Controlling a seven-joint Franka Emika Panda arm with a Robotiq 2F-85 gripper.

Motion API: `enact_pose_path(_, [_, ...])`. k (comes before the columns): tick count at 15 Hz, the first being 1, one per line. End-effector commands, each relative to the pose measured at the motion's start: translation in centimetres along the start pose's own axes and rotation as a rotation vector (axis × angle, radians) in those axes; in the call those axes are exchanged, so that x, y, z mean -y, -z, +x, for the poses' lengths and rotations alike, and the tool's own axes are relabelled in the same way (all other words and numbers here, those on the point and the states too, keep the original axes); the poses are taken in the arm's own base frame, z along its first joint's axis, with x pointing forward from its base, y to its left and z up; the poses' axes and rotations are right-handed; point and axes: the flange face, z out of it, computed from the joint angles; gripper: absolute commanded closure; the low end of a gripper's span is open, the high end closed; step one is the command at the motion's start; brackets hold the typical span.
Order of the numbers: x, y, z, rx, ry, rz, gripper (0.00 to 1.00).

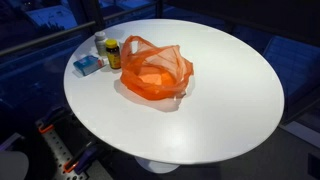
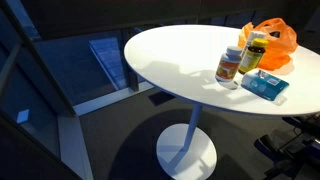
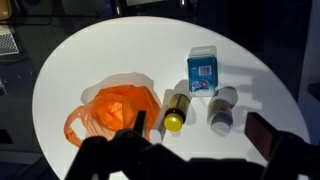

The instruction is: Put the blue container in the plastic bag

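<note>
Blue container [image 3: 203, 72] lies well beyond hand [image 3: 201, 138].

no word, brand or number can be read in any view. the blue container [image 3: 203, 72] on the desk [image 3: 110, 50] carries a pale printed panel on its top face in the wrist view, but the print is only a blur of blue marks. in an exterior view the white-capped bottle [image 2: 230, 65] shows an orange label and the yellow-capped bottle [image 2: 252, 54] a yellow and dark one. the lettering on both is too small to make out.
</note>
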Motion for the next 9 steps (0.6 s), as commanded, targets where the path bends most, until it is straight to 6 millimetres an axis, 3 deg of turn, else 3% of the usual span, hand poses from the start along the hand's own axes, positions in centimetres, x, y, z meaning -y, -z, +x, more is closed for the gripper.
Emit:
enact_pose_path(1, [0.0, 0.1, 0.0, 0.0, 0.0, 0.0, 0.0])
enact_pose_path(4, [0.0, -0.2, 0.3, 0.001, -0.006, 0.003, 0.0])
enact_pose_path(9, [0.0, -2.9, 2.0, 0.011, -0.021, 0.035, 0.0])
